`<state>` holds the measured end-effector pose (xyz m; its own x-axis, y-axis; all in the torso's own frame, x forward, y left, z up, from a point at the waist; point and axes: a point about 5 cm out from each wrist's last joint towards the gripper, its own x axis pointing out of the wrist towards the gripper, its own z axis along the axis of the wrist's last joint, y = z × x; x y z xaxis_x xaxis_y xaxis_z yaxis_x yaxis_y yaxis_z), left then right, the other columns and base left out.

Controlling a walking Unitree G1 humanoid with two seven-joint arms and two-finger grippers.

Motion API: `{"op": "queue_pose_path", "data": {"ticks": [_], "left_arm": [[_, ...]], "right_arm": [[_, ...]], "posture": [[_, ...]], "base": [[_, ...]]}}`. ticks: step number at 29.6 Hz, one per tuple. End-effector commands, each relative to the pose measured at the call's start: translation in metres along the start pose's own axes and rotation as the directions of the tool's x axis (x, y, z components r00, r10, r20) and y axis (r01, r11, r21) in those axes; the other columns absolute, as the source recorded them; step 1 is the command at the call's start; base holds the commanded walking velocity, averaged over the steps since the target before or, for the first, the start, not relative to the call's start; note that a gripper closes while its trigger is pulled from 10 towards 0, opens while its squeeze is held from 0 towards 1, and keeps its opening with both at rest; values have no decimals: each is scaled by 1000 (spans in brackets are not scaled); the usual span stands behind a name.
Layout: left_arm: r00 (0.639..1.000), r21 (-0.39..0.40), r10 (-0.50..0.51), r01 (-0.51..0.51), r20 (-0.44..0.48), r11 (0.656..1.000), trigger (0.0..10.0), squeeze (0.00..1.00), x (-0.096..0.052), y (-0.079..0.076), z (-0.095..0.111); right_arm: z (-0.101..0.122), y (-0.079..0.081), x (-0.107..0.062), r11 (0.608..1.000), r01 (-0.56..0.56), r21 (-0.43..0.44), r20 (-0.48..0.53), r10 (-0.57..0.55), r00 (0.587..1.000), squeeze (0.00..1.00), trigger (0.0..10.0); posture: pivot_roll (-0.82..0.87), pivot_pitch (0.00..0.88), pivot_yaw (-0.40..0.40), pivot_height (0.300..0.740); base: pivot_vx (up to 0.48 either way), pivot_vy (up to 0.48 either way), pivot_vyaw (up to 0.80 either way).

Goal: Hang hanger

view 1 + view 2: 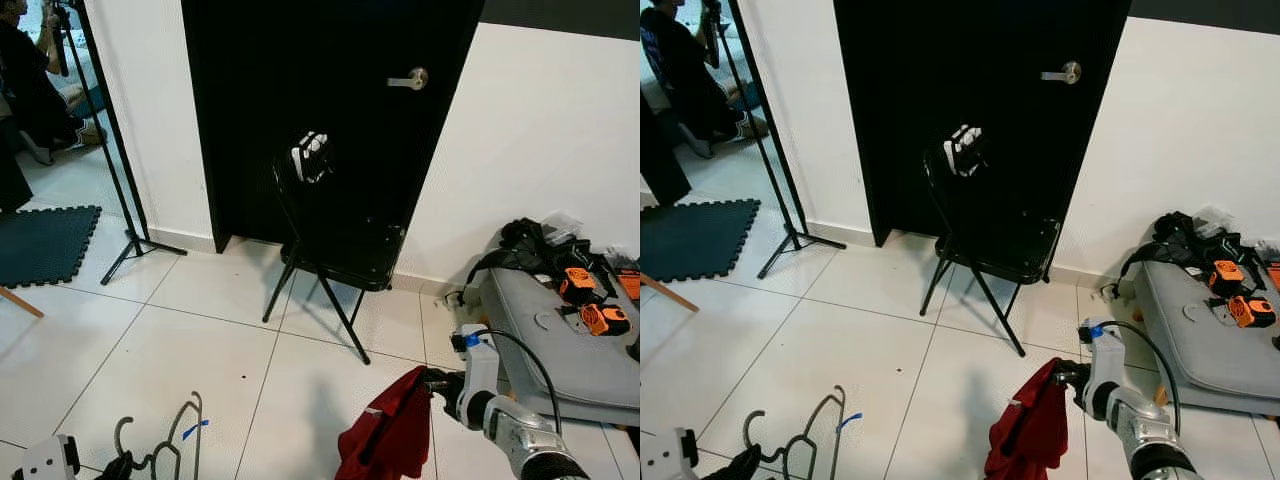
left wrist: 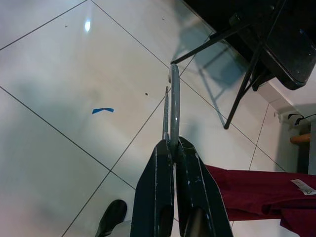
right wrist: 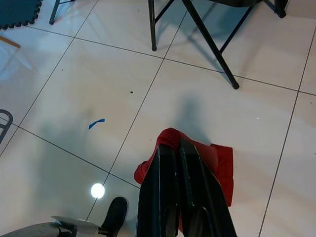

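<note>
A grey wire hanger hangs low over the tiled floor at the bottom left. My left gripper is shut on it, and the hanger's wire sticks out past the fingertips. At the bottom right, my right gripper is shut on a red garment, which droops from the fingers toward the floor. The garment's folds show on both sides of the black fingers.
A black folding chair stands before a black door straight ahead. A grey padded bench with orange tools on it stands at the right. A light stand, a dark foam mat and a person are at the left. Blue tape marks the floor.
</note>
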<state>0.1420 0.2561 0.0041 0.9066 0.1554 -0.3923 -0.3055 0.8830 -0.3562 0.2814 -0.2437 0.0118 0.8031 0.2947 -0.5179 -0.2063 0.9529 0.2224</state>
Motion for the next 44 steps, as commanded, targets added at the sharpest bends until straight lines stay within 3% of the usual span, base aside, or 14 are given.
{"op": "queue_pose_path", "data": {"ticks": [1,44], "left_arm": [[1000,-4,-7,7,-10,1000,10000,0,-2,-2,-2],[1000,-4,-13,13,-19,1000,10000,0,-2,-2,-4]], "right_arm": [[2,-3,-3,1000,5,12,16,-5,1000,0,10000],[0,-3,-4,1000,-2,17,8,2,1000,0,10000]], "posture": [[33,0,-77,740],[33,0,-75,740]], "base": [[0,0,0],[0,0,0]]}}
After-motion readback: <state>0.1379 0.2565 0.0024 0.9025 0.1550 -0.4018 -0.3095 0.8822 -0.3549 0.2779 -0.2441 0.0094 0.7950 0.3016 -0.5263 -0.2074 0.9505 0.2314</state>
